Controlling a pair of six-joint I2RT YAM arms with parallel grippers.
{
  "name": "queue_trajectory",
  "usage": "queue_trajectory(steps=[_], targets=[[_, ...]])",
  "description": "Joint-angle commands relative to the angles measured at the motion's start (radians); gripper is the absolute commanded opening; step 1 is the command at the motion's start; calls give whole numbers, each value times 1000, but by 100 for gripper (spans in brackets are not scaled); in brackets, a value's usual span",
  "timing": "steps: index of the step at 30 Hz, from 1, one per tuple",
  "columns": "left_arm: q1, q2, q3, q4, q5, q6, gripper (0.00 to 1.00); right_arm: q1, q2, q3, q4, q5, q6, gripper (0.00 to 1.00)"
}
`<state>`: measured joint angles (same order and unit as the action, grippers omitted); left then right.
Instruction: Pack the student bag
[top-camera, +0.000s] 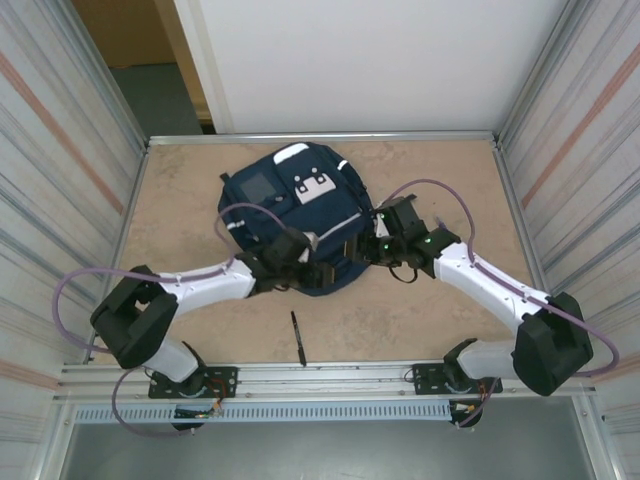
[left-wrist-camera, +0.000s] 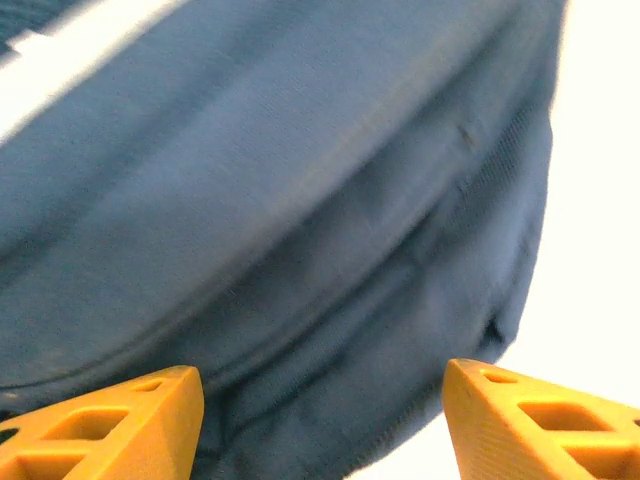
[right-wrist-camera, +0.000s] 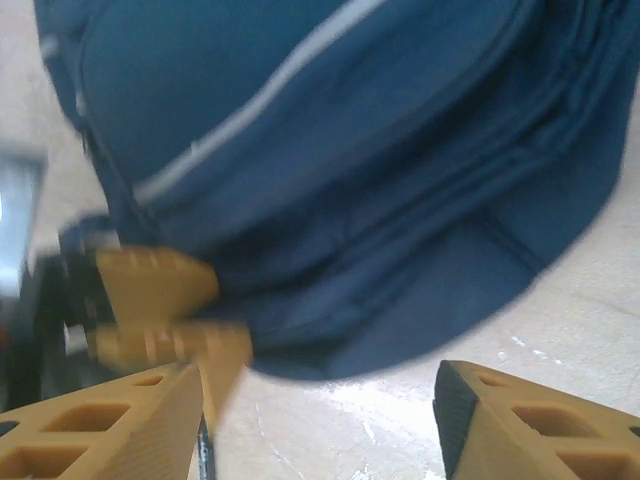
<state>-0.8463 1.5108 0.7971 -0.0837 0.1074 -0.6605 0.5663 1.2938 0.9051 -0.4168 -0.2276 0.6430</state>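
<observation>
The student bag (top-camera: 290, 215), navy blue with white patches and thin white stripes, lies flat at the middle back of the table. My left gripper (top-camera: 318, 272) is at its near edge, and in the left wrist view the left gripper (left-wrist-camera: 320, 425) stands open with blue fabric (left-wrist-camera: 300, 220) close in front of the orange fingers. My right gripper (top-camera: 358, 250) is at the bag's near right edge. In the right wrist view the right gripper (right-wrist-camera: 320, 425) is open over bare table, just short of the bag (right-wrist-camera: 350, 150). The left arm's orange fingers (right-wrist-camera: 160, 310) show beside the bag's edge.
A black pen (top-camera: 298, 338) lies on the table in front of the bag, between the two arm bases; its tip (right-wrist-camera: 203, 455) shows in the right wrist view. Metal rails and ribbed walls (top-camera: 60, 150) close in the tan table (top-camera: 440, 180) on both sides.
</observation>
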Motion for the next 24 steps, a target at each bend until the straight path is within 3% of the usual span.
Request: queue_trajectory(steps=[1, 4, 7, 12, 15, 19, 24], targets=[[-99, -75, 3, -36, -90, -99, 65, -46, 7, -1, 19, -89, -1, 62], [-116, -176, 55, -210, -209, -61, 66, -39, 23, 24, 13, -70, -28, 62], [-48, -287, 45, -359, -356, -51, 67, -33, 51, 43, 5, -70, -26, 62], [285, -409, -74, -288, -175, 2, 66, 11, 79, 30, 57, -51, -3, 62], [421, -382, -102, -209, -83, 56, 64, 35, 101, 44, 44, -34, -8, 62], [472, -291, -51, -182, -77, 139, 62, 42, 117, 56, 40, -35, -17, 62], [520, -139, -6, -95, 32, 198, 61, 50, 127, 55, 45, -30, -17, 62]])
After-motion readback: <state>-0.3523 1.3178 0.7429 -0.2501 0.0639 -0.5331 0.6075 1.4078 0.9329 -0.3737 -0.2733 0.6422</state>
